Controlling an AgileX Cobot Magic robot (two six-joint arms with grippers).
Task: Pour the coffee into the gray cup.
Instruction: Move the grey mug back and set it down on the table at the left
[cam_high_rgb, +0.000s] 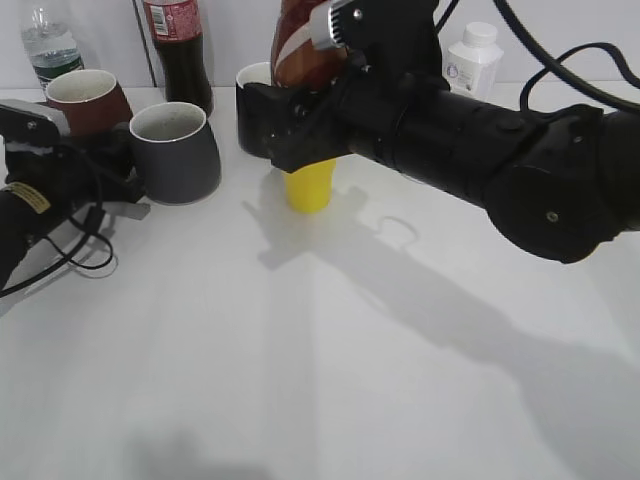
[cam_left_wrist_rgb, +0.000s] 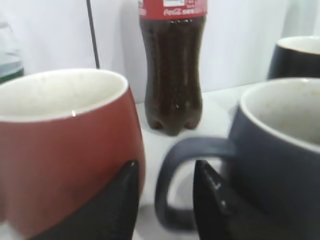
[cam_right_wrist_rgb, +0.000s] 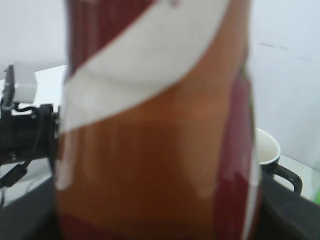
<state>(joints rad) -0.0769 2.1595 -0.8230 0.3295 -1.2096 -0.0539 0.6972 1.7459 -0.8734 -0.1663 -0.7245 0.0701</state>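
Observation:
The coffee bottle, with its brown-orange-white label, is held above the table at the back middle by my right gripper, which is shut on it. The bottle fills the right wrist view, so its neck is hidden. The gray cup stands at the back left with its handle toward my left gripper. In the left wrist view the gray cup is on the right. My left gripper is open, its fingers straddling the cup's handle with gaps on both sides.
A reddish-brown mug stands left of the gray cup, close to my left finger. A cola bottle, a water bottle, a black mug, a yellow cup and a white bottle are at the back.

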